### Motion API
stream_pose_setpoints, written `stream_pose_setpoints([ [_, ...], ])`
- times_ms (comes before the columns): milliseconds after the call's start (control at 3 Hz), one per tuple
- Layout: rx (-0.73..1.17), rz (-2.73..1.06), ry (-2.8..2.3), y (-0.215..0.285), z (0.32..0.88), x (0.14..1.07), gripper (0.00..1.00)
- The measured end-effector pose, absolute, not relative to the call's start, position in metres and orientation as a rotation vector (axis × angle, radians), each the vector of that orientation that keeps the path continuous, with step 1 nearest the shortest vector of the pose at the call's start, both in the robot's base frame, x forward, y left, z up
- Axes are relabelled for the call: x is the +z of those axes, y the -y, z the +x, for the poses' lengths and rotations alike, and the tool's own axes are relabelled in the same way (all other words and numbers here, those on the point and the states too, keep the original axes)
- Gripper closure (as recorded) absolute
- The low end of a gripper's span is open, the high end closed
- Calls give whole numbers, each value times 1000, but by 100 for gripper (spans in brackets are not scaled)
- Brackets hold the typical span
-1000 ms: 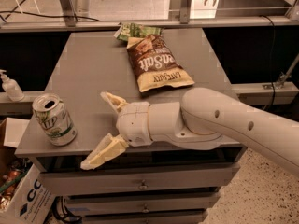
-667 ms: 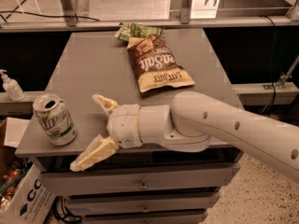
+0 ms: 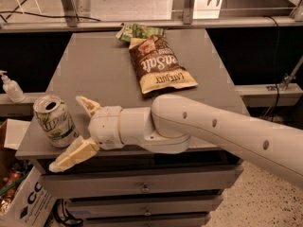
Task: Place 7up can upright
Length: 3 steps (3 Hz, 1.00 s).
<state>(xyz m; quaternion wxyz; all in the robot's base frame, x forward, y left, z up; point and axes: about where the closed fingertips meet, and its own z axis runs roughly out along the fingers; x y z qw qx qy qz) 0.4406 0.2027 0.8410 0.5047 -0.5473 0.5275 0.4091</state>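
We see the grey table (image 3: pixel 94 65), and the white arm (image 3: pixel 213 126) reaches across its front edge. A brown chip bag (image 3: pixel 161 67) lies near the back edge. At the front left corner the gripper (image 3: pixel 65 132) is released, its fingers spread wide, just beside the 7up can (image 3: pixel 52 122), which stands upright there.

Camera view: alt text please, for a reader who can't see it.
A white robot arm reaches across a grey table, its open claw beside an upright 7up can at the front left corner; contact is unclear. A brown-and-cream chip bag lies flat further back, with a green packet behind it.
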Motion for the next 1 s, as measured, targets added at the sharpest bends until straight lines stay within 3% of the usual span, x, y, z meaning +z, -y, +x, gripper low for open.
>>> stream_pose_setpoints([
  [333,1002,-1315,-1265,-218,445,841,0],
  [667,1011,-1310,-1260,-229,447,839,17],
  [1000,1006,-1308,-1268,-230,449,836,41],
])
